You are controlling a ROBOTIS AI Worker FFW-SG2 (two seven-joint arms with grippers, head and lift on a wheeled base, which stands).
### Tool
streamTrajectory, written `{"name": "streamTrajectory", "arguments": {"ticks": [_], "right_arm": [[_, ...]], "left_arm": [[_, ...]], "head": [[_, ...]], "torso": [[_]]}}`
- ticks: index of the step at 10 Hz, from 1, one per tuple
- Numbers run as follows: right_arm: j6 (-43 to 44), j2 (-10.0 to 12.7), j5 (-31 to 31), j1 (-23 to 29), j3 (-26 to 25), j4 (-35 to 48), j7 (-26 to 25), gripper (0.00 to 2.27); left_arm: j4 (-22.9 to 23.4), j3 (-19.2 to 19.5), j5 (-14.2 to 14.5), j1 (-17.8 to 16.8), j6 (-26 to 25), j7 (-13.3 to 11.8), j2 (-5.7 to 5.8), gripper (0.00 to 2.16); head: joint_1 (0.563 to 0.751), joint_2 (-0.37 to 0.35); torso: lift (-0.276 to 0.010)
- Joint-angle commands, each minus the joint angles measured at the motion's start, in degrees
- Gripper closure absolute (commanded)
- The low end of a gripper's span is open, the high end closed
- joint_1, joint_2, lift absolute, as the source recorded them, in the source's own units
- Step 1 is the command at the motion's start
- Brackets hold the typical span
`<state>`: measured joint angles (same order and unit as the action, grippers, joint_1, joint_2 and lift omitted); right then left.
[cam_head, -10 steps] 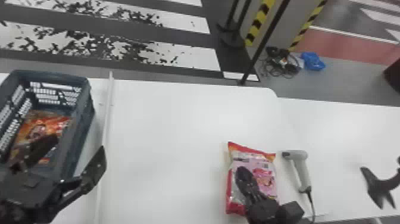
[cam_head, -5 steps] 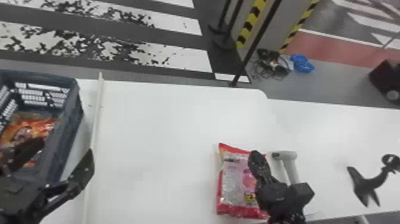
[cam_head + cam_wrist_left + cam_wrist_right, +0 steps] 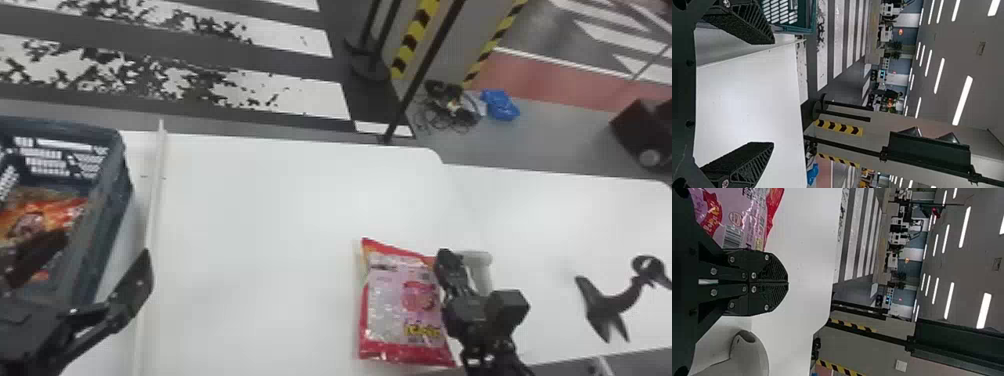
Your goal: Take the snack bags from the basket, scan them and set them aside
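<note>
Two snack bags can be made out. One pink-and-red snack bag [image 3: 400,310] lies flat on the white worktop [image 3: 270,225], a barcode [image 3: 733,237] showing on its upper face. One orange-and-red snack bag [image 3: 50,212] lies inside the single dark blue basket [image 3: 107,200], at the robot's left; whether more bags lie beneath it, I cannot tell.

The left gripper [image 3: 106,244] is at the basket's near right part. Its jaws stand wide apart with nothing between them; one overlaps the basket in the head view, the other is to the right of the basket's wall, over the long white strip [image 3: 154,190] that runs along the worktop.

The right gripper [image 3: 446,254] is at the right edge of the pink-and-red bag. Its two jaws are together, meeting at the tips in the right wrist view, and hold nothing. The bag is right beside them; whether they touch it, I cannot tell.

One pale grey handheld scanner [image 3: 479,272] rests on the worktop just right of that gripper, partly hidden behind it in the head view. One black stand [image 3: 607,305] with splayed feet is farther right. On the floor beyond are one blue bundle [image 3: 500,106] and a heap of dark cables [image 3: 450,102].
</note>
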<state>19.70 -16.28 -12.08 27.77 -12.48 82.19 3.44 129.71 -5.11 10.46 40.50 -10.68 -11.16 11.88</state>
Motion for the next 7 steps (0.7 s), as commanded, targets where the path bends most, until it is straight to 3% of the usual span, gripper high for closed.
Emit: {"name": "streamTrajectory", "arguments": {"ticks": [1, 7], "right_arm": [[-1.03, -0.42, -0.4, -1.32, -1.23, -0.98, -0.54, 2.26], [-1.56, -2.0, 0.65, -3.51, -1.32, -6.52, -0.63, 2.26]], "left_arm": [[-0.68, -0.34, -0.09, -0.42, 0.0, 0.0, -0.28, 0.07], [-2.0, -1.13, 0.0, -2.09, -0.18, 0.0, -0.37, 0.07]], "head": [[0.695, -0.35], [0.695, -0.35]], "torso": [[-0.075], [-0.075]]}}
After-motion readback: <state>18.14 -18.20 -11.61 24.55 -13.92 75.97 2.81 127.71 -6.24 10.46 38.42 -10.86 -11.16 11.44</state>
